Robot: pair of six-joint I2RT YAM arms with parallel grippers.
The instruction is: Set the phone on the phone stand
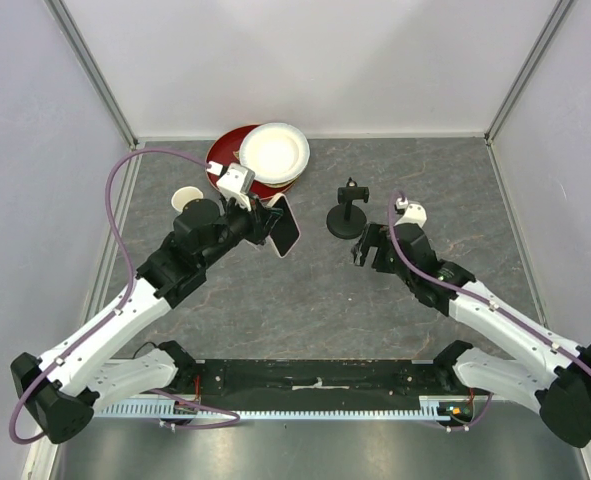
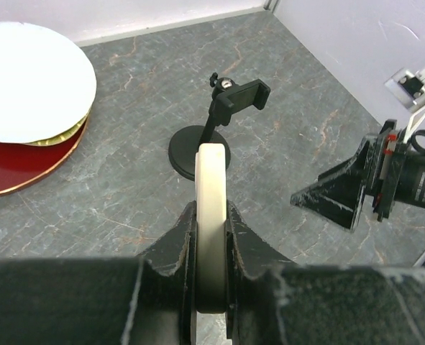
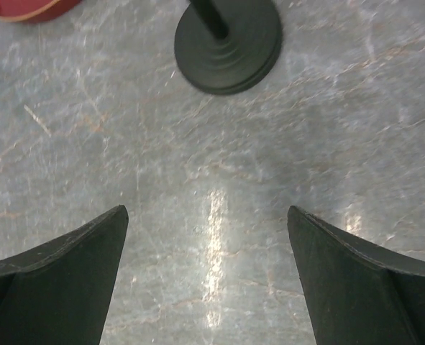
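Observation:
My left gripper [image 1: 271,222] is shut on the phone [image 1: 285,228], held on edge above the table, left of the phone stand [image 1: 347,215]. In the left wrist view the phone's cream rim [image 2: 212,215] runs between my fingers [image 2: 170,244], and the black stand [image 2: 223,118] with round base and top bracket stands just beyond it. My right gripper [image 1: 365,250] is open and empty, just right and near of the stand. In the right wrist view the stand's disc base [image 3: 228,42] lies ahead of the open fingertips [image 3: 115,223].
Stacked plates, white [image 1: 273,150] on red [image 1: 225,160], sit at the back left; they also show in the left wrist view [image 2: 25,79]. A small white cup [image 1: 186,198] stands left of my left arm. My right gripper [image 2: 356,190] shows in the left wrist view.

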